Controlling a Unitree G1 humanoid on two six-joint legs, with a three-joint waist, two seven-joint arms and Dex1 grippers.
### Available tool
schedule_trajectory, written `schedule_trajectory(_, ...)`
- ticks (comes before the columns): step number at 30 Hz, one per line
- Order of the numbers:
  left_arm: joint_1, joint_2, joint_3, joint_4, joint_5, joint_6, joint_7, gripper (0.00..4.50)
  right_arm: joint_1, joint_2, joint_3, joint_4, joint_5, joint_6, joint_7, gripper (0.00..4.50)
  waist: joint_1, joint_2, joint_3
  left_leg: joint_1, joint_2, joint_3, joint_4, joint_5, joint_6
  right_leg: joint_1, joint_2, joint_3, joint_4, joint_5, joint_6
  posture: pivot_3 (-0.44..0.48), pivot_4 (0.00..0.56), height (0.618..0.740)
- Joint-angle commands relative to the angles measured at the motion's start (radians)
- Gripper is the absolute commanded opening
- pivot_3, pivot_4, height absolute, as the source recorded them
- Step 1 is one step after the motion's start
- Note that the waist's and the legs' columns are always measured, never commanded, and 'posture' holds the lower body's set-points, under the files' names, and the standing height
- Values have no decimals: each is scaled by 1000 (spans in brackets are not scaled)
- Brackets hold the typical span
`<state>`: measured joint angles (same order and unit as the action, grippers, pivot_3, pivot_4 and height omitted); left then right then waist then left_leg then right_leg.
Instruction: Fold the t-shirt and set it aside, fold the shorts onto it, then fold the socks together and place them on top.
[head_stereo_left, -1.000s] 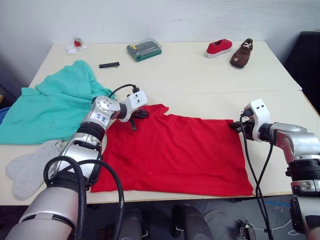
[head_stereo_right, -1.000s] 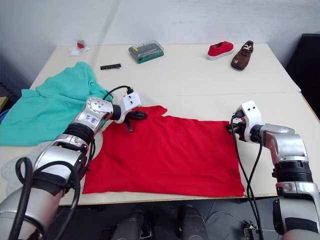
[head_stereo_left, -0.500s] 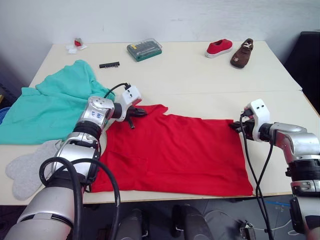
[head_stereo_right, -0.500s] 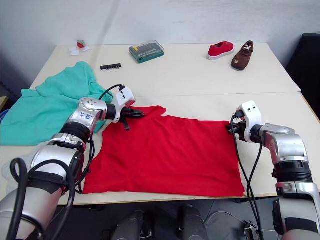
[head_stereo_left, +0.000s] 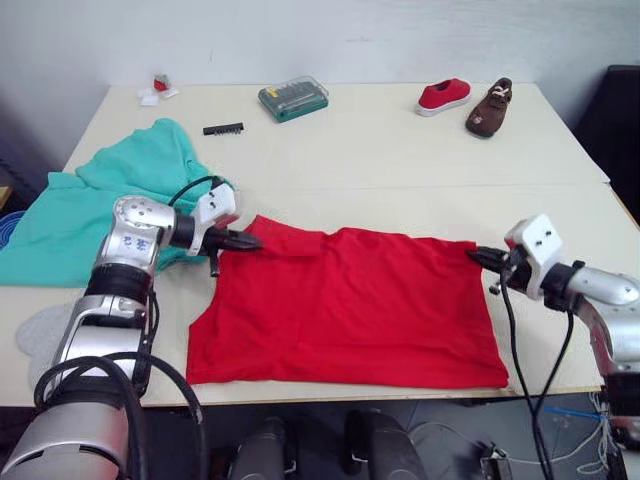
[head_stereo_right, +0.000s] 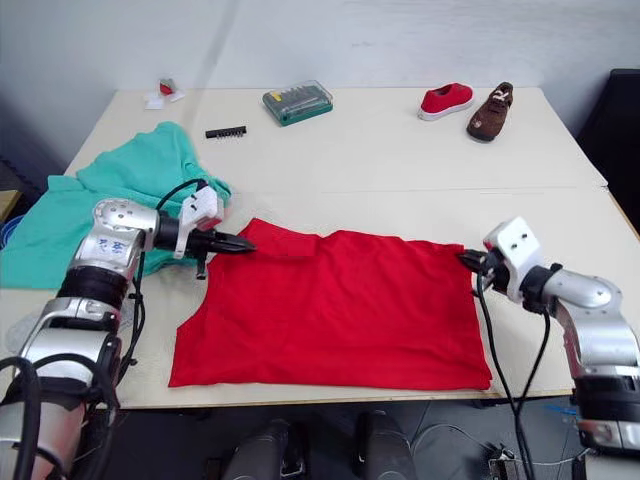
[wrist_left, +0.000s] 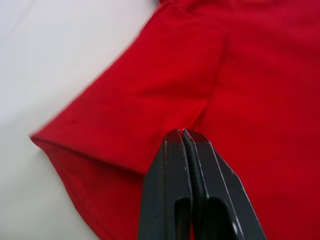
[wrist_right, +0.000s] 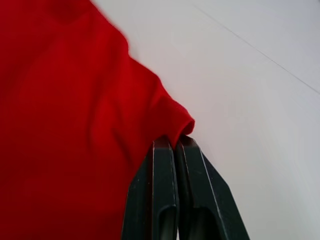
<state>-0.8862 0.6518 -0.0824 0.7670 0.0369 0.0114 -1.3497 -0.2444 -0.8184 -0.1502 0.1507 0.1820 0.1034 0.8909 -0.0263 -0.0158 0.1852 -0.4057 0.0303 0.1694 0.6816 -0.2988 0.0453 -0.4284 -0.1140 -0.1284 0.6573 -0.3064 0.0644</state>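
Both grippers are pinching opposite far corners of the t-shirt (head_stereo_left: 345, 305) on the table (head_stereo_left: 400, 150).

The red t-shirt is lying flat near the table's front edge; the teal shorts (head_stereo_left: 95, 205) are sprawling to its left, with a grey sock (head_stereo_left: 35, 330) peeking at the front-left edge. The left gripper (head_stereo_left: 248, 240) is clamping the shirt's far-left corner with fingers closed; the right gripper (head_stereo_left: 478, 257) is gripping the far-right corner likewise. A toolbox (head_stereo_left: 292, 99), two shoes (head_stereo_left: 465, 100) and a bit holder (head_stereo_left: 223, 128) are sitting along the far side.

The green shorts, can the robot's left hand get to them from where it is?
Probably yes. The shorts lie just beside the left hand with nothing between, but that hand is shut on the t-shirt and must let go first.
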Motion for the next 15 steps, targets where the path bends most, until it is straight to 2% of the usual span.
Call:
schedule_trajectory(1, 43, 40, 3, -98, -17, 4, 0, 40, 24, -31, -15, 58, -58, -156, -13, 0, -1, 0, 0, 0, 0, 0, 0, 0, 0, 0, 0, 0, 0, 0, 0, 0, 150, 740)
schedule_trajectory(8, 84, 56, 21, -169, -53, 84, 17, 40, 13, -44, -7, 239, -160, -422, -68, 0, -1, 0, 0, 1, 0, 0, 1, 0, 0, 0, 0, 1, 0, 0, 0, 0, 150, 740)
schedule_trajectory(12, 74, 58, 58, -255, -151, 290, -13, 40, -16, -47, -7, 321, -206, -559, -120, 0, -1, 0, 0, 2, 0, 0, 1, 0, 0, 0, 0, 2, 0, 0, 0, 0, 150, 740)
schedule_trajectory(15, 87, 94, 62, -315, -204, 435, -59, 40, -36, -41, -14, 364, -232, -732, -181, 0, -3, 0, 0, 2, 0, 1, 1, 0, 0, 0, 0, 2, 1, 0, 0, 0, 150, 740)
